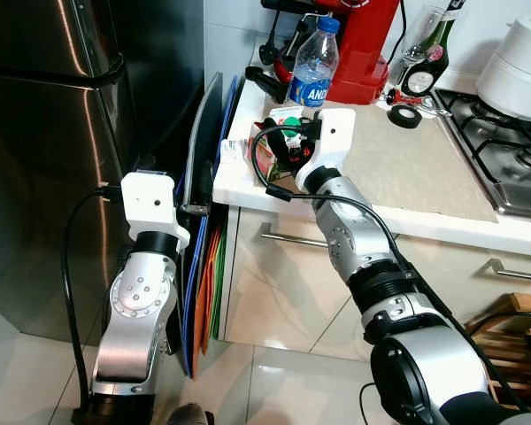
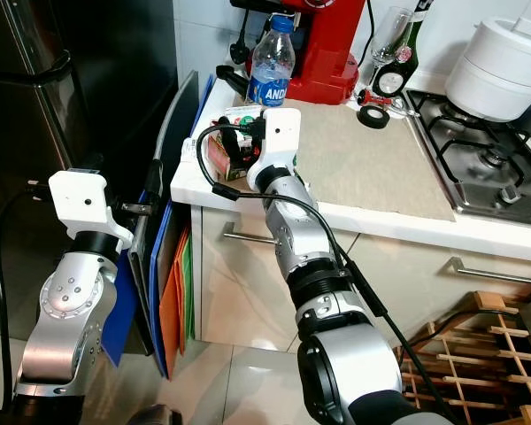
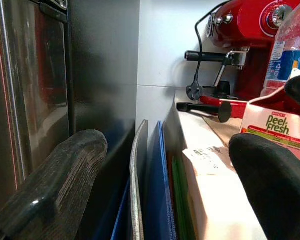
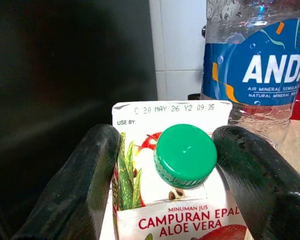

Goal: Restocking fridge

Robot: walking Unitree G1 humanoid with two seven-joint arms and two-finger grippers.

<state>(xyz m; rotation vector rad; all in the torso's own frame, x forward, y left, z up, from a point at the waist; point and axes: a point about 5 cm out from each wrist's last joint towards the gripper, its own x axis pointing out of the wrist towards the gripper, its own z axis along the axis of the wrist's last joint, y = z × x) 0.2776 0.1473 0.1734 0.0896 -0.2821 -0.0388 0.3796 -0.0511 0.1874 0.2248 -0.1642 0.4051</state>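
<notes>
A stainless fridge [image 1: 62,133] fills the upper left of the left eye view, doors shut. Between it and the white table [image 1: 442,221] stand flat boards and trays [image 1: 203,177] on edge, grey, blue, orange and green. At the table's near left corner stands a juice carton [image 4: 175,200] with a green cap [image 4: 185,155], labelled apple and aloe vera. Just behind it is a water bottle [image 1: 314,62], then a red coffee machine [image 1: 363,44]; a roll of black tape [image 1: 405,116] and a dark wine bottle [image 1: 429,66] lie further right, and a gas hob [image 1: 504,150] sits at the right edge.

The right gripper [image 4: 177,165] reaches over the corner, its jaws set around the carton's top, one finger [image 4: 85,180] on either side, touching or nearly so. The left gripper [image 3: 165,190] hangs lower beside the trays, jaws wide apart and holding nothing.
</notes>
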